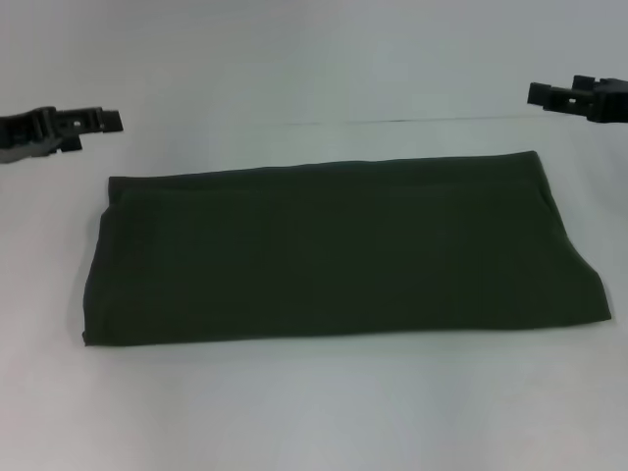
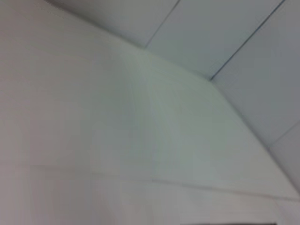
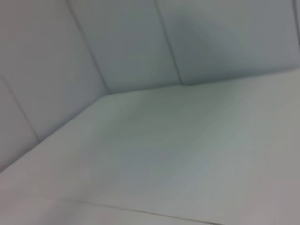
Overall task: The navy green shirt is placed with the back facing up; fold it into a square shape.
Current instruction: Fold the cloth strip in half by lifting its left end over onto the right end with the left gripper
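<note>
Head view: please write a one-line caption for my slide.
Shirt folded into a wide rectangle on the table, left end effector and right end effector raised beyond its far corners.

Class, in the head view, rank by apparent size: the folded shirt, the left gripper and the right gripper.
1. navy green shirt, by far the largest.
2. and 3. left gripper and right gripper: alike, both cropped by the frame, so unranked.

I count one navy green shirt (image 1: 334,250), folded into a single dark rectangle, one white table (image 1: 314,412) under it, two grippers, left gripper (image 1: 103,121), right gripper (image 1: 538,94)
</note>
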